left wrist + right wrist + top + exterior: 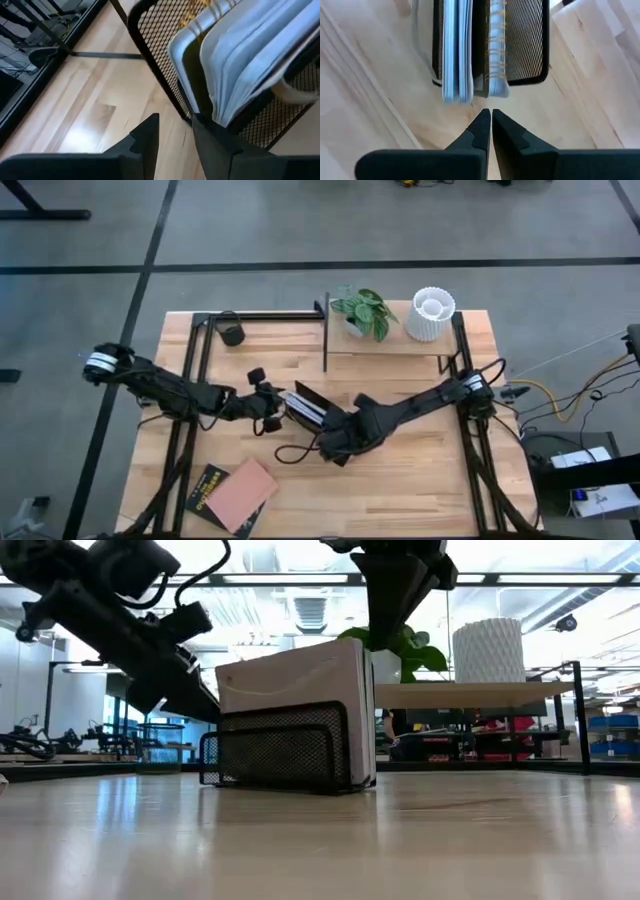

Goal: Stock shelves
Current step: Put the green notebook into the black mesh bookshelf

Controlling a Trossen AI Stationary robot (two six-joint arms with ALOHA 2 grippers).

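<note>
The shelves (390,345) stand at the counter's (420,480) far edge, long axis running left to right. The left tool (172,135), fingers narrowly apart, sits beside the mesh rack (280,755). The right tool (491,127), pinched closed on nothing, hovers just off the rack's books (457,50).

We count two arms, and so two grippers: the left gripper (277,402) and the right gripper (322,423). There is one set of shelves (385,345), and on its board we count two things: one potted plant (363,311) and one white ribbed pot (430,313). We see one black mesh book rack (277,748) on the table (420,475); in the wrist views we make out two books in it, one plain book (456,50) and one spiral-bound notebook (496,47). Two more books lie flat near the table's front edge, one dark book (205,493) and one pinkish book (242,491). One small black cup (232,333) stands at the far left corner.
</note>
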